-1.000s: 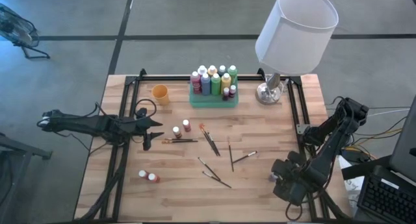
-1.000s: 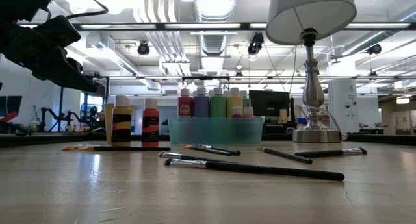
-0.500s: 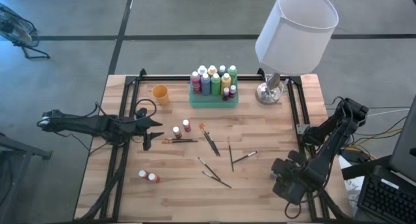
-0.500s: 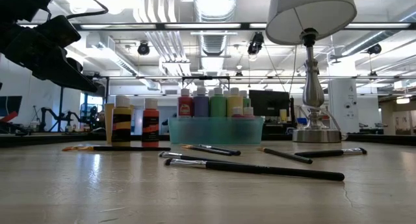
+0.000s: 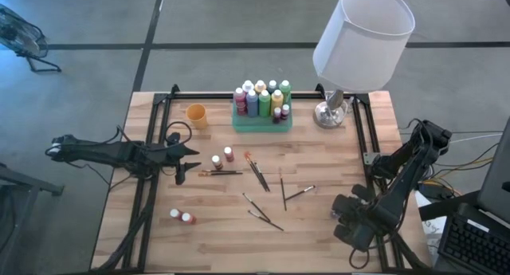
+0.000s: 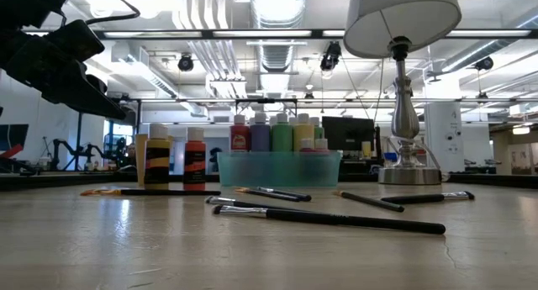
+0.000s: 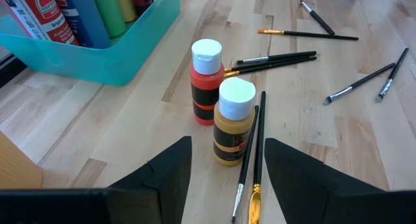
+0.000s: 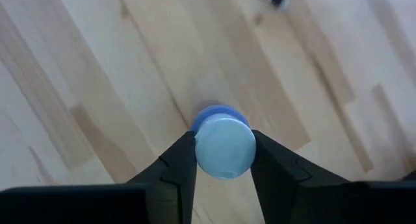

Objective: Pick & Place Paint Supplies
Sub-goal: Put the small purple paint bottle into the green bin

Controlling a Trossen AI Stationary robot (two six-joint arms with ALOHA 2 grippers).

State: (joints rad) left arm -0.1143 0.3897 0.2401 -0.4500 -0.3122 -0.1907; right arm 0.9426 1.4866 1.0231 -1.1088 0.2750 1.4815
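My right gripper [image 8: 224, 160] is near the table's near right corner [image 5: 344, 218], shut on a blue paint bottle with a pale blue cap [image 8: 224, 146]. My left gripper [image 7: 227, 175] is open and hovers at the table's left [image 5: 186, 161], high in the low view [image 6: 63, 63]. It faces an ochre bottle [image 7: 233, 123] and an orange-red bottle [image 7: 206, 81], both standing upright on the table. Two small bottles [image 5: 182, 217] stand near the left front. Several dark-handled brushes [image 5: 271, 191] lie flat mid-table. The green tray [image 5: 261, 122] holds several bottles. My right gripper pinches the blue bottle between its two fingers, at the top by the cap [image 8: 195, 143]. The fingers come from above, pointing down, and the bottle stands upright between them. Whether its base rests on the table I cannot tell.
An orange cup [image 5: 196, 115] stands left of the tray. A lamp with a metal base [image 5: 331, 111] and a wide white shade [image 5: 364, 36] stands at the far right. Black frame rails [image 5: 151, 187] run along both table sides. Bare wood lies along the near edge.
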